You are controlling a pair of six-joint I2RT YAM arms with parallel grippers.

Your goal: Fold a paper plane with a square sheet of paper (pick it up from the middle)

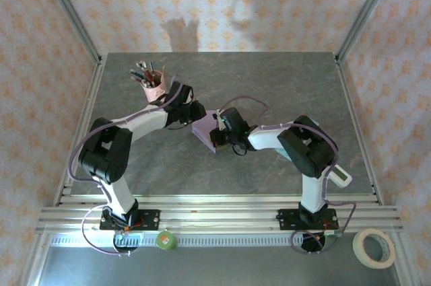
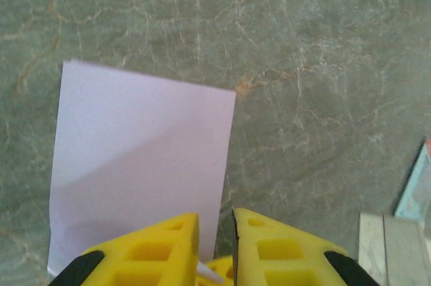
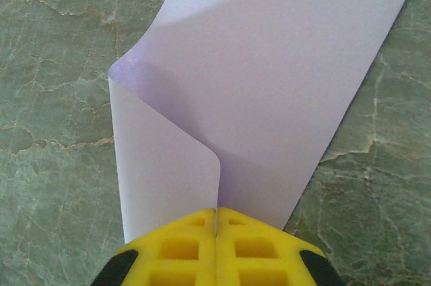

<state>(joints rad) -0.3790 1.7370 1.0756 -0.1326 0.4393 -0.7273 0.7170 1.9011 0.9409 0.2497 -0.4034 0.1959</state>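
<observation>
The square sheet of paper (image 1: 203, 130), pale lilac, lies mid-table between both arms. In the right wrist view the square sheet of paper (image 3: 269, 77) curls up in a soft fold. My right gripper (image 3: 216, 213) is shut on that doubled-over edge, its yellow fingers pressed together. In the left wrist view the square sheet of paper (image 2: 141, 165) lies flat on the stone top. My left gripper (image 2: 215, 222) sits over its right edge with a narrow gap between the jaws, and a white sliver of paper shows low in the gap. From above, the left gripper (image 1: 195, 112) and the right gripper (image 1: 219, 129) meet at the sheet.
A pink pen cup (image 1: 153, 81) full of pens stands at the back left, close to the left arm. A teal-and-white packet (image 1: 337, 175) lies near the right arm's base. A roll of tape (image 1: 374, 247) and a green object (image 1: 166, 239) sit beyond the front rail.
</observation>
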